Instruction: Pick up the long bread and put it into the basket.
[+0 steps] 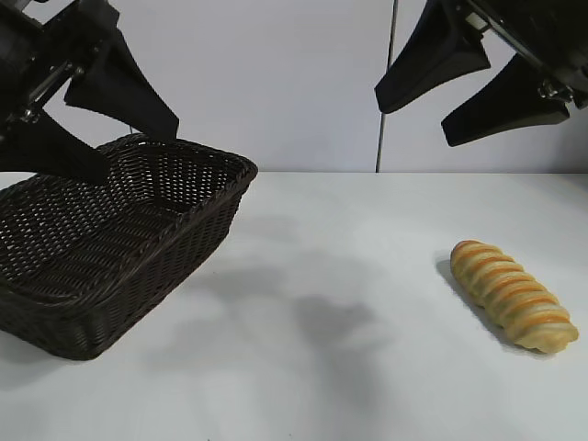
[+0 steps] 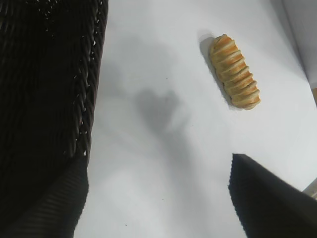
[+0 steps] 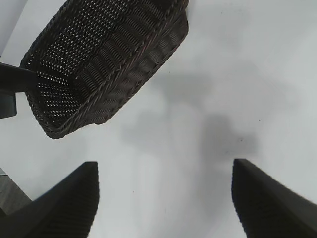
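The long bread (image 1: pixel 513 296), golden-tan with orange and cream spiral ridges, lies on the white table at the front right; it also shows in the left wrist view (image 2: pixel 234 71). The dark brown wicker basket (image 1: pixel 55 303) stands empty at the left, also seen in the left wrist view (image 2: pixel 91 74) and the right wrist view (image 3: pixel 124 84). My left gripper (image 1: pixel 138 152) hangs open and empty high above the basket's far end. My right gripper (image 1: pixel 413 124) hangs open and empty high at the back right, well above the bread.
The white table (image 1: pixel 322 322) runs between basket and bread, with soft arm shadows on it. A pale wall with a vertical seam (image 1: pixel 378 138) stands behind.
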`<state>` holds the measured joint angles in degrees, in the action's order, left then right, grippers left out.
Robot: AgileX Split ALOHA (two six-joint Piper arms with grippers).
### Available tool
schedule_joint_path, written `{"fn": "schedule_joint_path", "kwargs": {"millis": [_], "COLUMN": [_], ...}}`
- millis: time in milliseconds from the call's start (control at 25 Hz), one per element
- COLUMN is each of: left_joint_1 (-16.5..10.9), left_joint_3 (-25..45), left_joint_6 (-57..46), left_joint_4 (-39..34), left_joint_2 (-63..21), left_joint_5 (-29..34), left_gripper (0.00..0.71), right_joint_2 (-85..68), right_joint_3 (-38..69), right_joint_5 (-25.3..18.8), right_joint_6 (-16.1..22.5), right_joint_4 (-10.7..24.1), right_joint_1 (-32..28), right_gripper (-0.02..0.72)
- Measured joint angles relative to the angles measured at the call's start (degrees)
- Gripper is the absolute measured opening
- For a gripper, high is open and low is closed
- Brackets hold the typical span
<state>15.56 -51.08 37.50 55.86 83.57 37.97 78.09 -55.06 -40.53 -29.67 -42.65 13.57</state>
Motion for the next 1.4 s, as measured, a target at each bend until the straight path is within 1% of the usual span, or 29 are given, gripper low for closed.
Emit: {"fn": "schedule_joint_path", "kwargs": {"millis": [1160,1400], "left_joint_1": [0.0,0.0], "left_joint_3": [0.0,0.0], "left_joint_6": [0.1,-0.2], "left_joint_4": [0.0,0.0], "left_joint_2": [0.0,0.0], "left_joint_5": [0.0,2.2], "left_gripper": [0.569,0.569], "right_joint_2": [0.0,0.0], "right_joint_3": [0.0,0.0], "right_joint_5": [0.0,0.0], "right_joint_6": [0.0,0.0], "right_joint_4": [0.0,0.0], "right_joint_1": [0.0,0.0], "right_gripper": [0.537,0.537]}}
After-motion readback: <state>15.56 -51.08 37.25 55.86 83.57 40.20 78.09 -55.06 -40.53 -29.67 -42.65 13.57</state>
